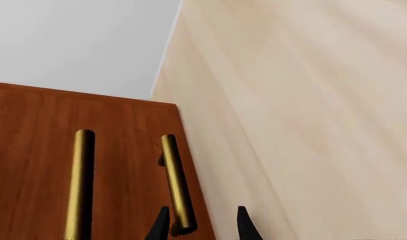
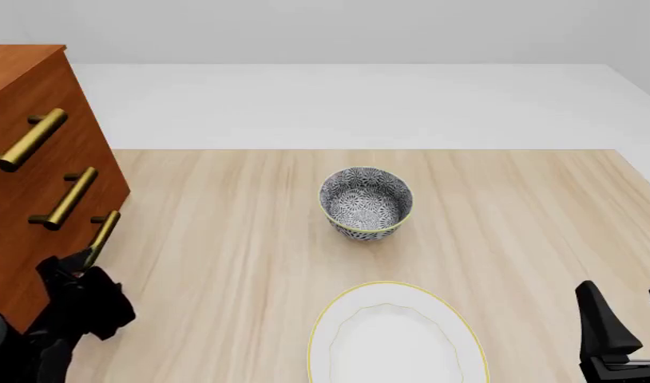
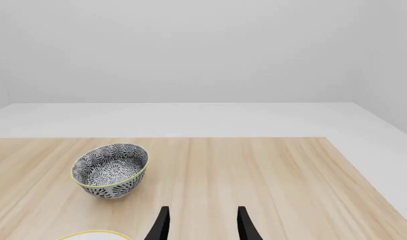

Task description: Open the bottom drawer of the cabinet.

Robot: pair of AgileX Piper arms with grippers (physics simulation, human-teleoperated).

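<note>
The cabinet [image 2: 27, 88] stands at the table's left edge, its three brass handles facing right. The bottom drawer [image 2: 32, 267] looks flush with the drawers above it. Its handle [image 2: 101, 234] is the one nearest the tabletop. My left gripper [image 2: 80, 270] is open at that handle's near end. In the left wrist view the gripper [image 1: 202, 225] has the handle [image 1: 177, 182] between its fingers, close to one finger. The middle drawer's handle [image 1: 80, 185] shows beside it. My right gripper [image 2: 628, 307] is open and empty at the front right; it also shows in the right wrist view [image 3: 202, 225].
A patterned bowl [image 2: 366, 201] stands at mid-table and also shows in the right wrist view [image 3: 111, 170]. A white plate with a yellow rim [image 2: 394, 339] lies in front of it, near the table's front edge.
</note>
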